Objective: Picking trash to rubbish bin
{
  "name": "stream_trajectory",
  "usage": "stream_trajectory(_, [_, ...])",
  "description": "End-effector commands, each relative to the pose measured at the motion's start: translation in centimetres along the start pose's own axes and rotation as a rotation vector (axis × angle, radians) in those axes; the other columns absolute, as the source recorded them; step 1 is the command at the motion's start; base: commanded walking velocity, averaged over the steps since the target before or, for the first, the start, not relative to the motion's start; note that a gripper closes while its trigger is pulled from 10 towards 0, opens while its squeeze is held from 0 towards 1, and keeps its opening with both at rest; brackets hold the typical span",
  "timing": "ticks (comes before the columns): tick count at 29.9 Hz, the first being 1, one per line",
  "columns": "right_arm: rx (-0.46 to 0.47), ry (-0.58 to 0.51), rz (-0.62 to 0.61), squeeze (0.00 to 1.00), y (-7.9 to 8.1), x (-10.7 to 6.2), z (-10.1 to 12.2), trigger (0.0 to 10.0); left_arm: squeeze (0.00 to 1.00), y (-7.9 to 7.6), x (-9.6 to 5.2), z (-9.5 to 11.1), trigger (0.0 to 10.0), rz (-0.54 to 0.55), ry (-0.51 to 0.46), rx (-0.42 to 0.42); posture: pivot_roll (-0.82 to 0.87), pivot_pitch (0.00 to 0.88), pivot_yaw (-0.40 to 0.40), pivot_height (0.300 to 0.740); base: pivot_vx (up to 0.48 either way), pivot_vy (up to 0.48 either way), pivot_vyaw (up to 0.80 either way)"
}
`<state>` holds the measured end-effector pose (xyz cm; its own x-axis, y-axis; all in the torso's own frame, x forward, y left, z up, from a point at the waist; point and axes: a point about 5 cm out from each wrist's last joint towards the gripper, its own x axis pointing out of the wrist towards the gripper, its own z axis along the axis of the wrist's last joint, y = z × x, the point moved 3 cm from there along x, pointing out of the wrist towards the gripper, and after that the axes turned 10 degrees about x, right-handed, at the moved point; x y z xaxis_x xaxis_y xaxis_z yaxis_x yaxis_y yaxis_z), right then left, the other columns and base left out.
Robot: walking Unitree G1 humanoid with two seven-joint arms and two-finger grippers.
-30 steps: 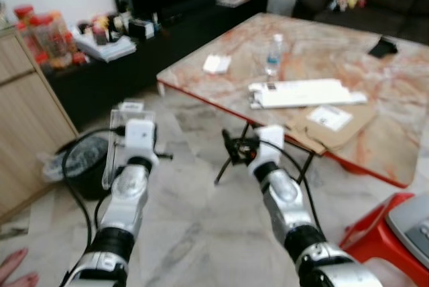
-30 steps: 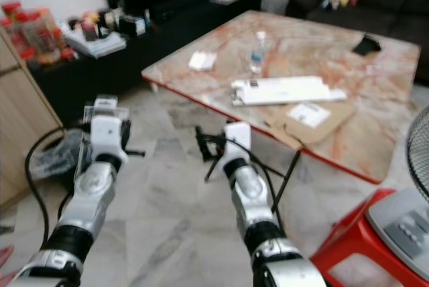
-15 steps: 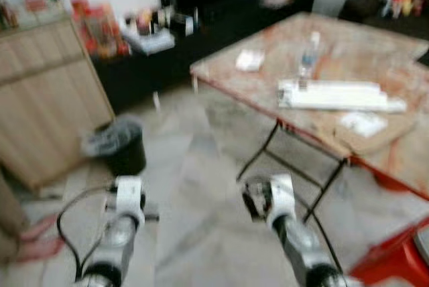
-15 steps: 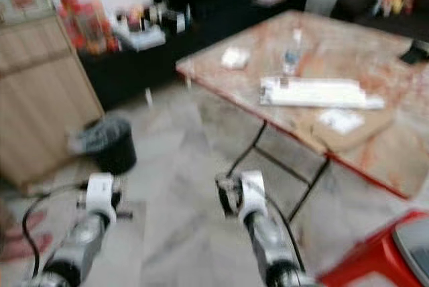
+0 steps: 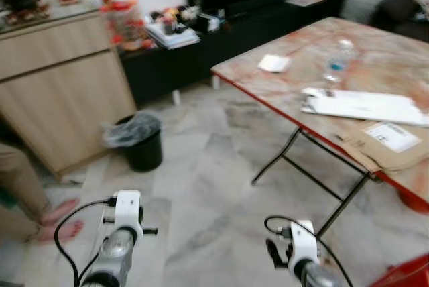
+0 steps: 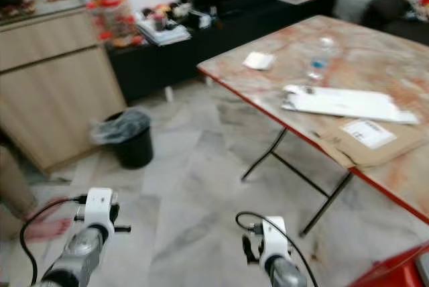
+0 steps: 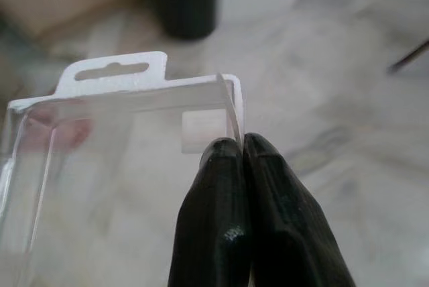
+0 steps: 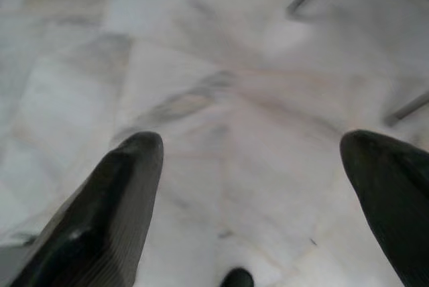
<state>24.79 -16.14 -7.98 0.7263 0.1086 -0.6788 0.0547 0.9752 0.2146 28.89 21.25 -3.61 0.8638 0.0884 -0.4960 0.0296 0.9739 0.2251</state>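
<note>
Clear plastic pack (image 7: 120, 139) edge pinched by left gripper (image 7: 242, 145), right gripper (image 8: 251, 159) spread wide, black bin (image 5: 142, 145) ahead

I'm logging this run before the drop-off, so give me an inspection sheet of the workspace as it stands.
Surface: pale marble-tile floor, no trash seen lying on it.
Job's things: clear plastic blister pack pinched at its edge by the left gripper; black rubbish bin with grey liner ahead, beside the wooden cabinet.
Clutter: folding marble-top table carrying a plastic bottle, white papers, brown cardboard.
Grippers: left shut on the pack; right gripper open over bare floor.
Cables: black cable at the left arm.
Surroundings: person's feet at left; red stool.
</note>
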Motion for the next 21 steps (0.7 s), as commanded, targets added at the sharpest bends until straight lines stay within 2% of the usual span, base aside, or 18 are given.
stream_trajectory(1, [0.0, 0.01, -0.004, 0.0, 0.0, -0.06, -0.35, 10.0, 0.0, -0.26, 0.06, 0.1, 10.0, -0.004, -0.002, -0.008, 0.04, 0.0, 0.018, 0.74, 0.0, 0.0, 0.8])
stream_trajectory(10, [0.003, 0.0, 0.007, 0.0, 0.51, 0.12, 0.03, 10.0, 0.0, -0.24, -0.04, -0.1, 10.0, -0.005, -0.003, -0.009, 0.04, 0.0, 0.019, 0.74, 0.0, 0.0, 0.75])
stream_trajectory(21, [0.027, 0.002, 0.009, 0.0, 0.6, 0.09, -0.17, 10.0, 0.0, -0.32, -0.2, -0.36, 10.0, -0.01, -0.01, -0.025, 0.03, 0.0, 0.021, 0.74, 0.0, 0.0, 0.0])
